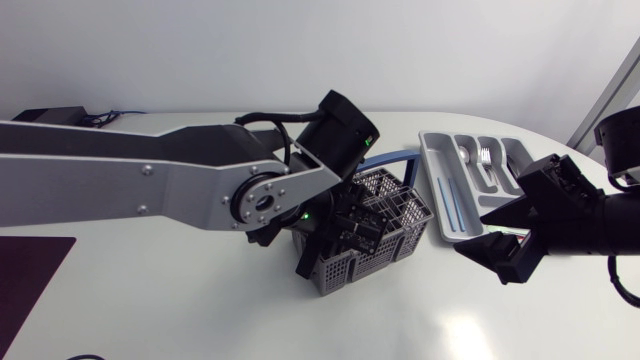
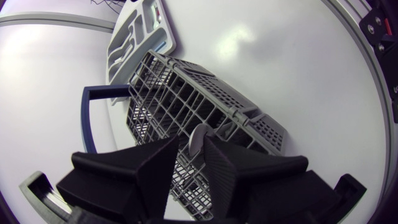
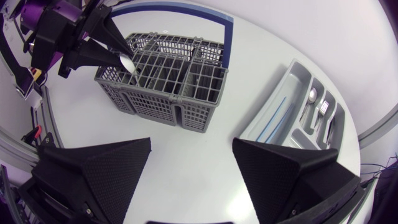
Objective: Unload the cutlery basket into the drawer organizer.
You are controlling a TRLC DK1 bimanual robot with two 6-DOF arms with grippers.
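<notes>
the right gripper hangs with its fingers spread wide, nothing between them. ahead of it stands the basket, its blue handle behind it. at one corner the left gripper pinches a spoon. the organizer lies beside, forks inside.

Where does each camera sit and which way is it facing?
Head view: fixed above the table, looking down on basket and organizer; left arm and right arm show at the sides.
Left wrist view: on the left arm's last link, looking down into the basket; left gripper shows, shut on a spoon.
Right wrist view: on the right arm's last link, looking down at basket and organizer; right gripper shows, open.
Shared: all three show basket and organizer; the right wrist view also catches the left gripper.
</notes>
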